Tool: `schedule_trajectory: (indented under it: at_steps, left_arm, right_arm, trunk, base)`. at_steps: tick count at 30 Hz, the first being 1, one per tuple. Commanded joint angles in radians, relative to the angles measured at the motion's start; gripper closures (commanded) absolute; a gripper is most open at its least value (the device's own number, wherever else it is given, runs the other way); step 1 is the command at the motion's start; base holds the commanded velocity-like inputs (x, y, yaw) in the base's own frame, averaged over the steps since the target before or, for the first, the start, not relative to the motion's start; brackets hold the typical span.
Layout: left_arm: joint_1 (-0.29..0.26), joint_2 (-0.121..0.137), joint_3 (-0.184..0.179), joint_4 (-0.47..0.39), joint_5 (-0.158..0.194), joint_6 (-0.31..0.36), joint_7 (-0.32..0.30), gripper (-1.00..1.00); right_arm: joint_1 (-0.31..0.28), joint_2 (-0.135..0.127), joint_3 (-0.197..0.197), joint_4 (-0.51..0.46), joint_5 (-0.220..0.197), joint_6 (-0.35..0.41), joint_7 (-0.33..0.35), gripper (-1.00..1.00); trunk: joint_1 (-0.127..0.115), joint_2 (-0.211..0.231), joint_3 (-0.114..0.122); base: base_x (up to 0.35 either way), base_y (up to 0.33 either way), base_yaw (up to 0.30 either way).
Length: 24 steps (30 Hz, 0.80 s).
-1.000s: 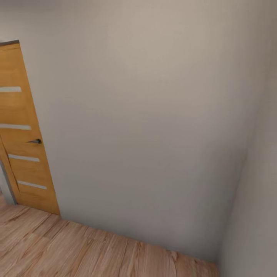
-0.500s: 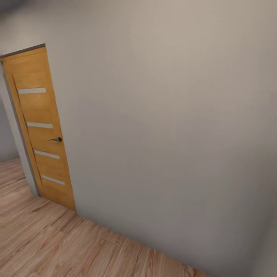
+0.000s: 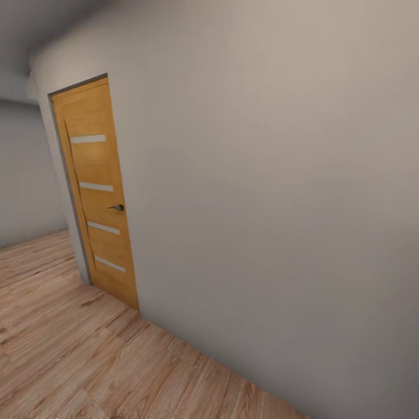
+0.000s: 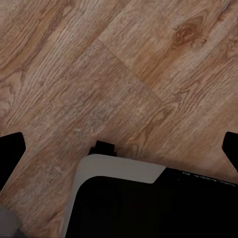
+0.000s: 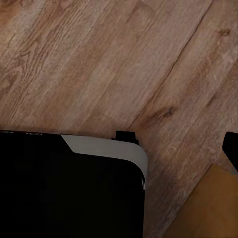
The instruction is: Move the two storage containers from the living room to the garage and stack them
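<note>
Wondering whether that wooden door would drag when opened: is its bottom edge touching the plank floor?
Cannot tell. In the head view the door reaches down to the plank floor, but any gap under it is too fine to see.

Robot base (image 4: 144, 203): black body, rounded corner, pale grey rim, faint lettering; black fingertips (image 4: 11, 148) just beside it.
</note>
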State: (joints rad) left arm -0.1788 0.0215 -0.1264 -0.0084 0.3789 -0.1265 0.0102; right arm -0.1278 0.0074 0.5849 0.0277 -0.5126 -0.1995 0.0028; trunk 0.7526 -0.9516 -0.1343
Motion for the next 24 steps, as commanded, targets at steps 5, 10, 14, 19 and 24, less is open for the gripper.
schedule_trajectory:
  at_steps: [5, 10, 14, 19, 24]
  left_arm:
    - [-0.001, 0.0, -0.009, 0.001, 0.008, -0.004, 0.001, -1.0]
    - [-0.001, 0.0, -0.009, 0.002, 0.008, -0.004, 0.002, -1.0]
    - [-0.001, 0.0, -0.009, 0.002, 0.008, -0.004, 0.002, -1.0]
    - [-0.001, 0.0, -0.009, 0.002, 0.008, -0.004, 0.002, -1.0]
    - [-0.001, -0.001, -0.009, 0.002, 0.008, -0.004, 0.002, -1.0]
  right_arm:
    - [-0.001, 0.0, 0.007, 0.003, -0.009, -0.005, -0.001, -1.0]
    - [-0.001, -0.003, 0.007, 0.003, -0.009, -0.005, -0.001, -1.0]
    - [-0.001, -0.005, 0.007, 0.003, -0.009, -0.005, -0.001, -1.0]
    - [-0.001, -0.004, 0.007, 0.003, -0.009, -0.005, -0.001, -1.0]
    - [-0.001, -0.003, 0.007, 0.003, -0.009, -0.005, -0.001, -1.0]
  trunk:
    - [0.0, -0.001, -0.002]
    - [0.0, -0.001, -0.002]
    - [0.0, -0.001, -0.002]
    - [0.0, -0.001, -0.002]
    - [0.0, -0.001, -0.002]
  base:
    - [0.0, 0.0, 0.278]
    - [0.0, 0.0, 0.278]
    - [0.0, 0.0, 0.278]
    - [0.0, 0.0, 0.279]
    - [0.0, 0.0, 0.278]
